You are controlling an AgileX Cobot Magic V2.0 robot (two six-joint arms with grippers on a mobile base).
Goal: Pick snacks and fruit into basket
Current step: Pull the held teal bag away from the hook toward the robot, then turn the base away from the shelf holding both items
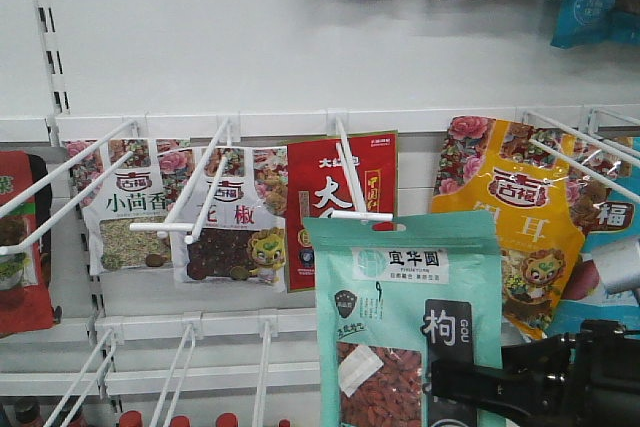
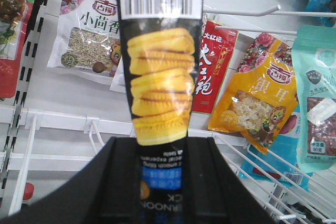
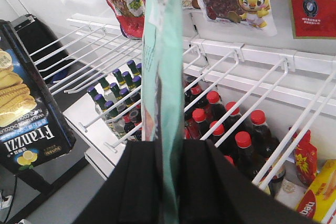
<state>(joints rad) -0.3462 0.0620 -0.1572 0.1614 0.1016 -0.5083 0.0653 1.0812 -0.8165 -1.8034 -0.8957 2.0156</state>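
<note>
The snacks, a mint-green pouch (image 1: 400,327) with a black side strip and a window of red berries, is held upright in front of the rack. Its top edge sits just under the tip of a white hook (image 1: 360,212). My right gripper (image 1: 455,384) is shut on its lower right edge. In the right wrist view the pouch (image 3: 165,77) stands edge-on between the shut jaws of that gripper (image 3: 168,148). My left gripper (image 2: 160,148) is shut on a black biscuit box (image 2: 160,77), which also shows in the right wrist view (image 3: 26,114). The fruit and the basket are out of view.
A red pouch (image 1: 340,197), an orange-yellow pouch (image 1: 510,237) and white spice pouches (image 1: 125,212) hang on the white rack. White wire hooks (image 1: 195,212) stick out toward me. Red-capped bottles (image 3: 244,140) stand on the shelf below.
</note>
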